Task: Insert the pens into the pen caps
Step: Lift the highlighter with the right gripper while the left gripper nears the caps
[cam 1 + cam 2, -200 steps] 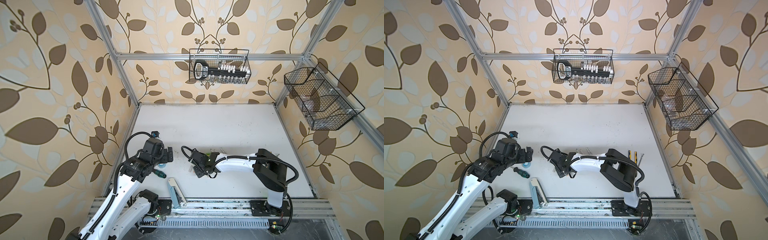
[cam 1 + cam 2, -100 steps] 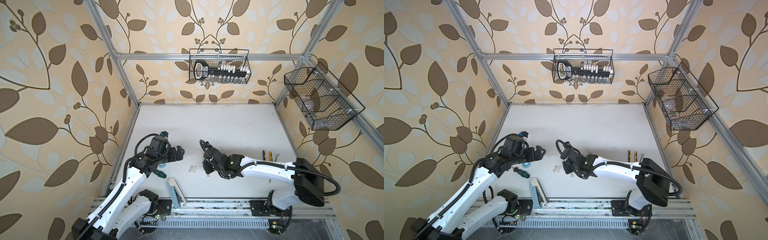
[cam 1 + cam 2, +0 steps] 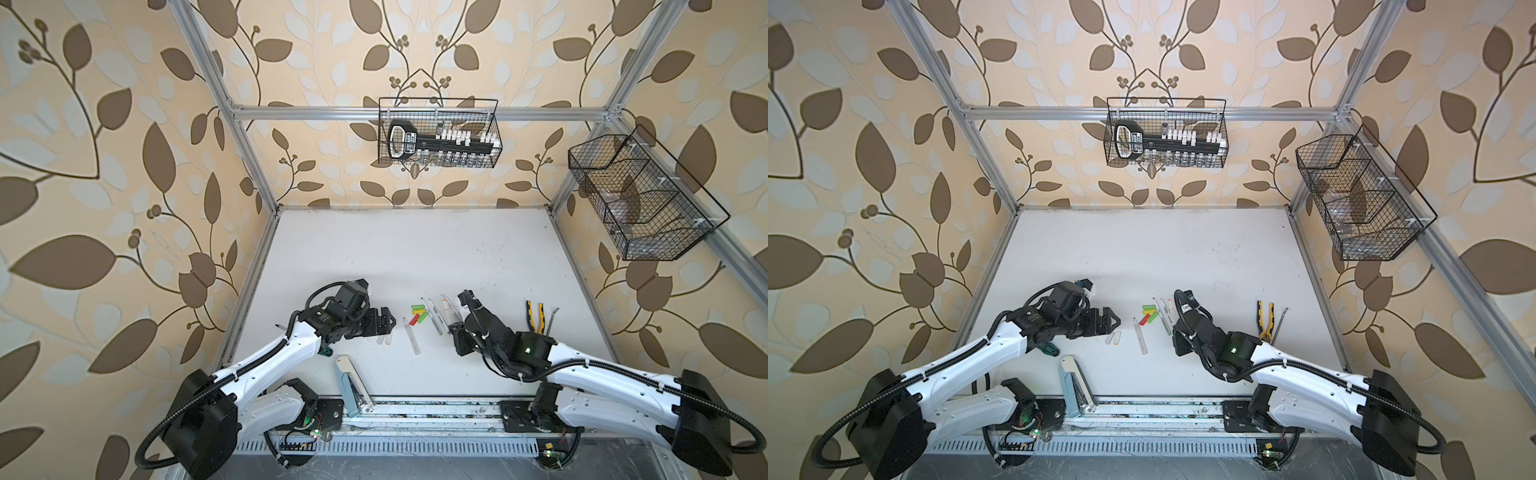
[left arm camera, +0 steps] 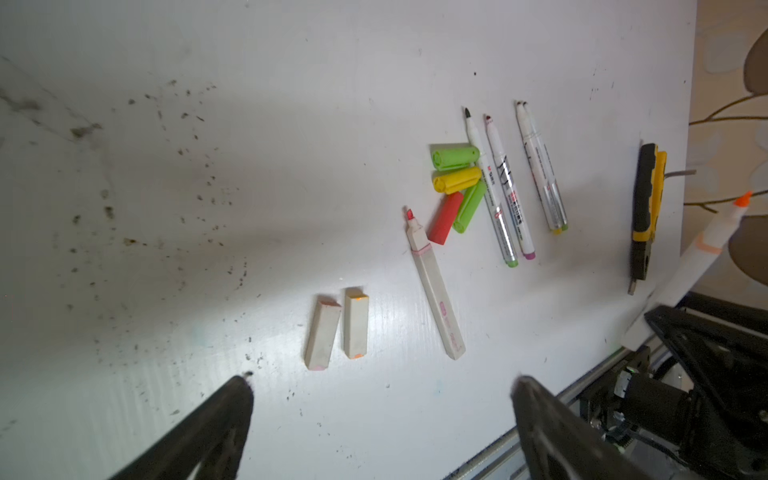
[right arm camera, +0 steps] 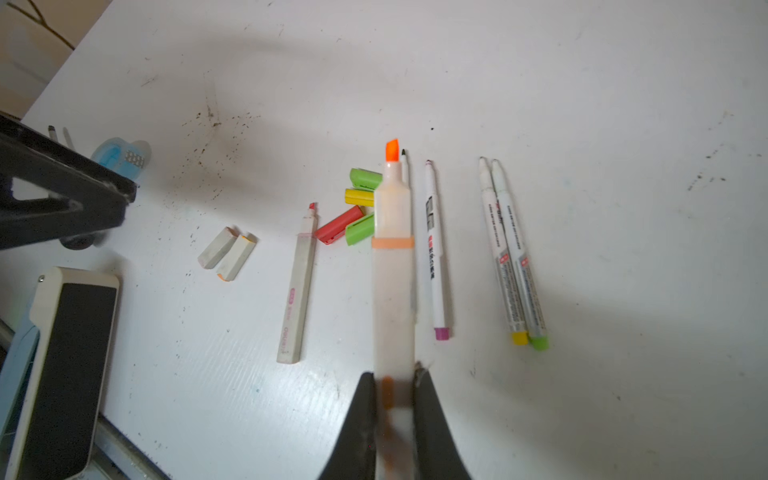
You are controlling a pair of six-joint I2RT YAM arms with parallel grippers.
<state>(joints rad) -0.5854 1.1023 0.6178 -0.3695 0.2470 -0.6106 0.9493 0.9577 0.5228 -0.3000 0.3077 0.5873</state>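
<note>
The right gripper (image 5: 394,384) is clamped on the rear part of a thick white highlighter with an orange chisel tip (image 5: 392,232), with a jaw pressed against each side of the barrel. The pen is uncapped, points straight out from the claw and is blurred in the right wrist view. In a top view it (image 3: 449,309) is near the red plastic pen cap (image 3: 414,319) but apart from it, on the right arm's side.

The left gripper (image 4: 382,380) has its jaws spread wide with nothing between them, and it hovers on the left arm's side of the red cap. Between it and the red cap lie 2 stubby whitish-grey caps (image 4: 356,324), side by side. Next comes a thick white highlighter with a pink tip (image 4: 436,291), flat on the white table (image 4: 208,166), with its tip just beside the red cap.

Bunched against the red cap are a lime-green cap (image 4: 469,207) and a yellow cap (image 4: 456,179), with a second green cap (image 4: 453,156) beyond the yellow one. 4 slim white marker pens (image 4: 509,191) lie uncapped past that bunch. 2 are just beside it and 2 form a touching pair farther out. Farther out again from the red cap are yellow-and-black pliers (image 4: 646,208). A pale blue stapler (image 5: 62,374) lies well apart from the red cap, toward the arm bases.
</note>
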